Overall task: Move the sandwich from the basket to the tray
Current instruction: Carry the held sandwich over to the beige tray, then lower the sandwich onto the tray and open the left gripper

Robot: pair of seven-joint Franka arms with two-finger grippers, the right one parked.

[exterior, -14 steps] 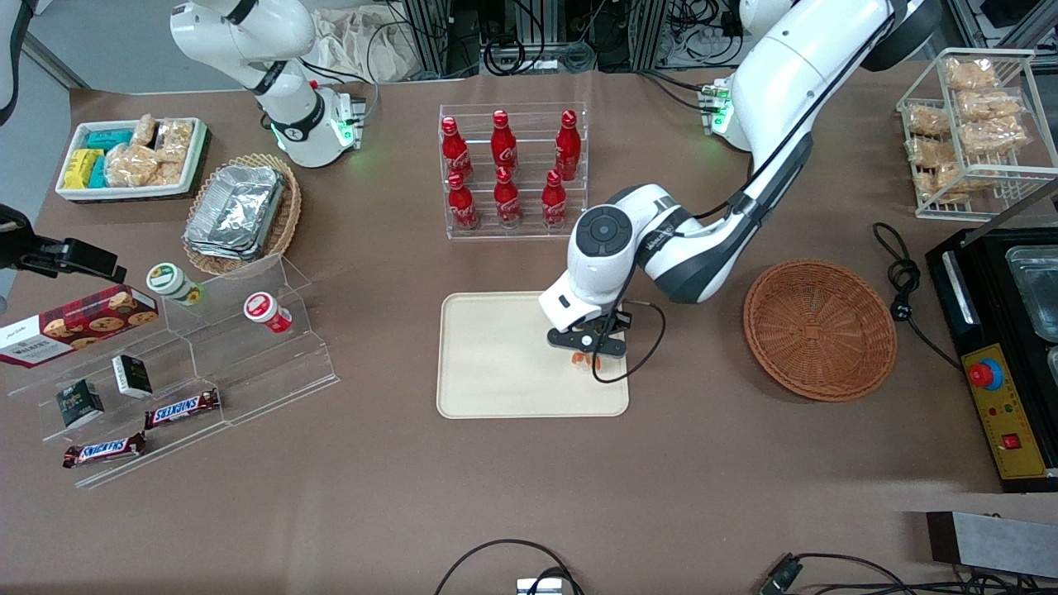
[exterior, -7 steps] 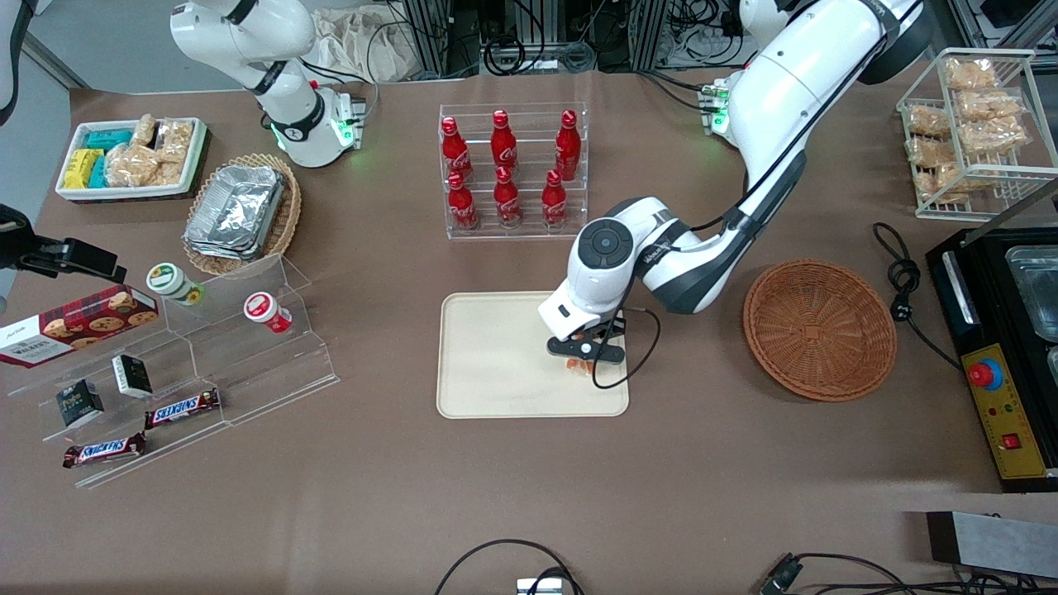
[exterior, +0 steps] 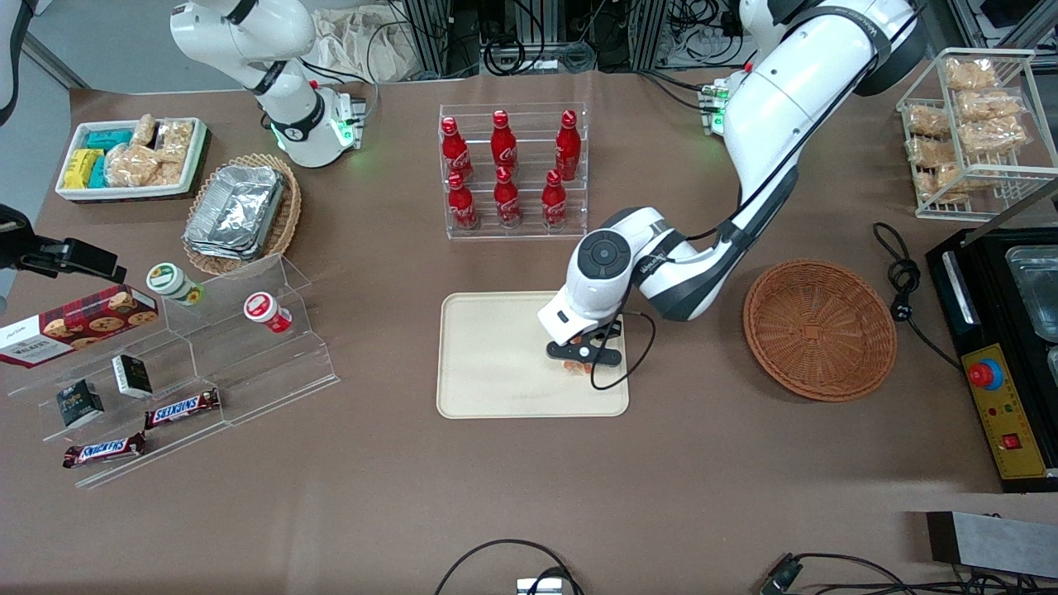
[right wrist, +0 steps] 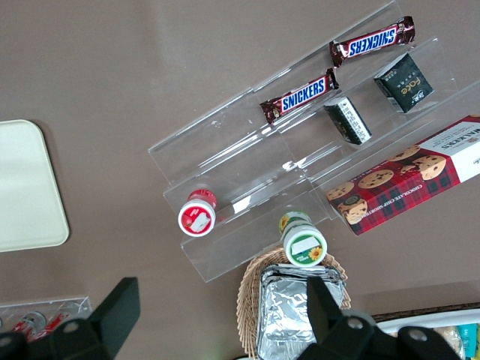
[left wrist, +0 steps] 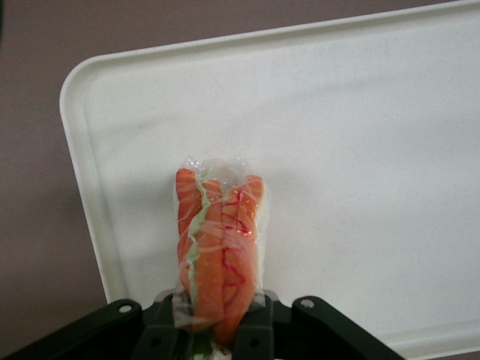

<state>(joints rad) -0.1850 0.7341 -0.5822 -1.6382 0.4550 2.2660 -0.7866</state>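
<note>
My left gripper (exterior: 583, 355) is shut on the sandwich (exterior: 582, 366), a plastic-wrapped wedge with orange and green filling. It holds the sandwich over the cream tray (exterior: 496, 364), near the tray's corner toward the working arm's end. In the left wrist view the sandwich (left wrist: 221, 240) sticks out from between the black fingers (left wrist: 252, 342) of the gripper (left wrist: 210, 337), close over the tray (left wrist: 360, 150). I cannot tell whether it touches the tray. The reddish-brown basket (exterior: 818, 329) is empty and lies beside the tray, toward the working arm's end.
A clear rack of red cola bottles (exterior: 508, 169) stands farther from the front camera than the tray. A clear stepped stand with snacks (exterior: 190, 355) and a tan basket of foil containers (exterior: 240, 211) lie toward the parked arm's end. A black appliance (exterior: 1004, 347) sits beside the basket.
The gripper has shifted slightly nearer the front camera and seemingly lower over the tray, still holding the sandwich. The forearm has swung a little.
</note>
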